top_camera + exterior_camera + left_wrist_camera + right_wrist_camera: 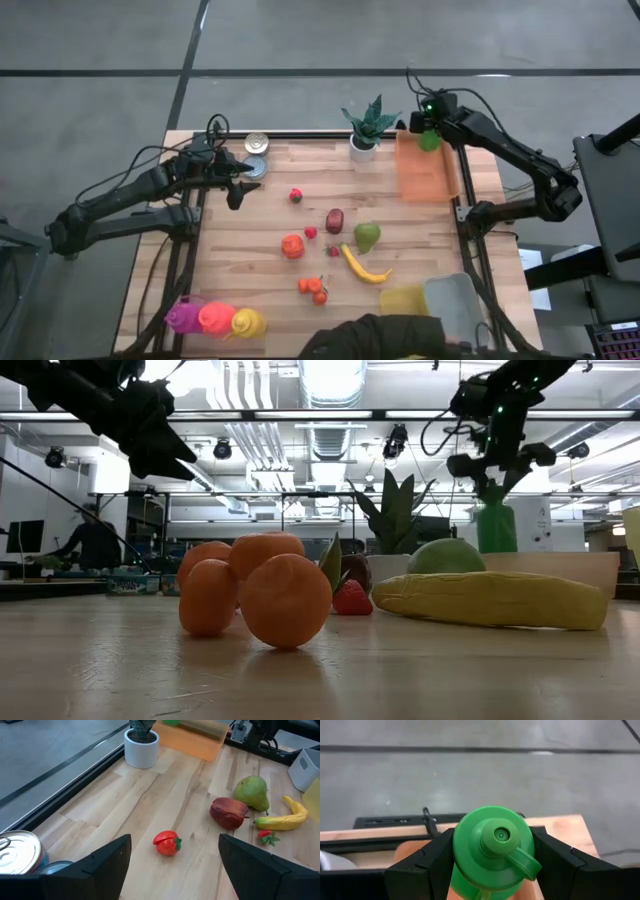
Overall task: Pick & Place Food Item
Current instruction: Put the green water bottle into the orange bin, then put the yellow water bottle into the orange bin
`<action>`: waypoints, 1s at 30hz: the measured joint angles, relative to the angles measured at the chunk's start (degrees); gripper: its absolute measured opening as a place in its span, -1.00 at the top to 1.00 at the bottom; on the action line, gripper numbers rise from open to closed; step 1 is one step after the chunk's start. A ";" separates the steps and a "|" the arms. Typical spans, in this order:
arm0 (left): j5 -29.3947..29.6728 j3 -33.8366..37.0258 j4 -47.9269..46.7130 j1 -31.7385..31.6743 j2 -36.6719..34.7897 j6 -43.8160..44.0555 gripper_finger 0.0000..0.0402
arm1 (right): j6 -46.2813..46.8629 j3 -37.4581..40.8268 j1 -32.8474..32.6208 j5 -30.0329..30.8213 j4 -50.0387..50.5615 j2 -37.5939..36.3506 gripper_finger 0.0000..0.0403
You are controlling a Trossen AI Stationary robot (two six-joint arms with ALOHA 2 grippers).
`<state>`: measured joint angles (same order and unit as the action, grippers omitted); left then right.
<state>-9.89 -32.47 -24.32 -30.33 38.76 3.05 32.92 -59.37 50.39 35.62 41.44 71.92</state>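
High view, right arm: the right gripper (430,128) hangs over the far right corner of the table (250,270), above the far end of the orange tray (425,170), its fingers pinching a green bottle (430,140).
High view, left arm: the left gripper (240,190) sits over the far left part of the table, just beside two cans (256,143), fingers spread with nothing between them.
High view, food: a strawberry (296,195), a red apple (335,220), a pear (367,236) and a banana (364,267) lie mid-table, with small oranges (314,288) nearer the front. A potted plant (364,130) stands at the far edge.
Low view: the oranges (260,595) fill the foreground, the banana (490,600) to their right; the bottle (496,525) hangs upright in the raised right gripper (493,485).
Left wrist view: both dark fingers (105,865) stand apart, the strawberry (166,843) on the wood between and beyond them; the apple (228,813) and pear (252,793) lie farther off.
Right wrist view: the bottle's green cap (495,847) is clamped between the two fingers (425,867), above the tray's end.
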 joint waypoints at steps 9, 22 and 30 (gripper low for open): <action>0.00 0.00 0.02 -0.02 0.00 0.02 -0.52 | 2.71 1.65 -0.02 1.88 -2.22 2.23 -0.07; 0.00 0.00 0.00 -0.01 0.00 0.00 -0.52 | 3.33 2.26 0.00 2.11 -2.83 2.10 -0.19; 0.00 0.00 0.01 0.00 0.00 0.01 -0.52 | 3.26 2.59 0.00 2.11 -2.85 2.10 -0.28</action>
<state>-9.89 -32.47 -24.31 -30.33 38.76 3.06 36.18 -56.77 50.39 37.74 38.59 74.02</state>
